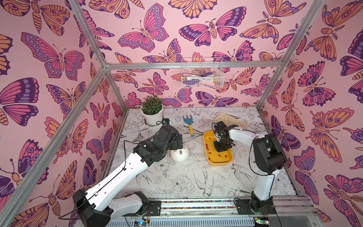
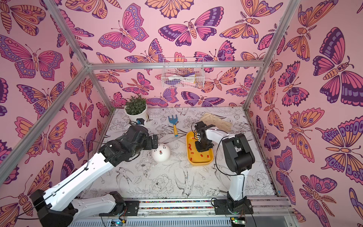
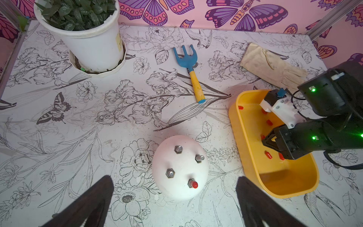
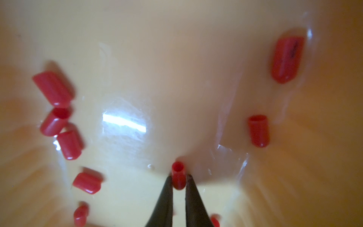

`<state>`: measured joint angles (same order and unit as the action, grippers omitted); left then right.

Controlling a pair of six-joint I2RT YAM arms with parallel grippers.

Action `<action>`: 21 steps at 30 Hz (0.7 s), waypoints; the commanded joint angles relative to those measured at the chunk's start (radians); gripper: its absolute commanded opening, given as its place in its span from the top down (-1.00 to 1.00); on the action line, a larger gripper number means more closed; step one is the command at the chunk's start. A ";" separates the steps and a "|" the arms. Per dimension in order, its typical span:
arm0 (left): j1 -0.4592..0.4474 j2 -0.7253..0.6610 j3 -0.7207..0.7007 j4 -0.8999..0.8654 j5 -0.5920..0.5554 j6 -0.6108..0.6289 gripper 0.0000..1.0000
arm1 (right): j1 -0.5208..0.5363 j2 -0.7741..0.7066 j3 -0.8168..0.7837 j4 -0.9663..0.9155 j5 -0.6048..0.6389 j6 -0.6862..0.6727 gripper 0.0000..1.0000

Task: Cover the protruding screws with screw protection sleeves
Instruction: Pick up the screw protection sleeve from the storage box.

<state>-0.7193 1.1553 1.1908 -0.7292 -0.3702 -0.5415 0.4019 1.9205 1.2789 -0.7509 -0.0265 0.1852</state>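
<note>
Your right gripper (image 4: 178, 181) stands inside the yellow tray (image 4: 137, 59), jaws pinched on one red sleeve (image 4: 178, 170); loose sleeves (image 4: 259, 130) lie around it. Your left gripper (image 3: 174, 177) is spread wide near the white dome (image 3: 182, 167), whose screws (image 3: 170, 173) show between its tips; one wears a red cap (image 3: 194, 184).

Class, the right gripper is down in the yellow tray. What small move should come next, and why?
Probably lift straight up: the right gripper pinches one red sleeve, and three screws on the white dome stand bare.
</note>
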 commanded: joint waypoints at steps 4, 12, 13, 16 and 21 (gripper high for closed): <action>0.006 -0.011 -0.020 0.002 -0.009 -0.011 -1.00 | 0.000 0.019 0.006 -0.008 -0.016 -0.007 0.70; 0.006 -0.014 -0.020 0.002 -0.010 -0.014 -1.00 | 0.001 0.025 0.014 -0.011 -0.017 -0.019 0.66; 0.006 -0.015 -0.022 0.001 -0.010 -0.015 -1.00 | 0.000 0.025 0.016 -0.012 -0.018 -0.021 0.66; 0.006 -0.018 -0.023 0.001 -0.012 -0.017 -1.00 | 0.000 0.028 0.017 -0.012 -0.019 -0.021 0.66; 0.006 -0.019 -0.023 0.001 -0.013 -0.017 -1.00 | 0.000 0.031 0.015 -0.006 -0.022 -0.022 0.72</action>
<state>-0.7193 1.1530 1.1839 -0.7292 -0.3702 -0.5449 0.4019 1.9224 1.2800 -0.7506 -0.0353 0.1764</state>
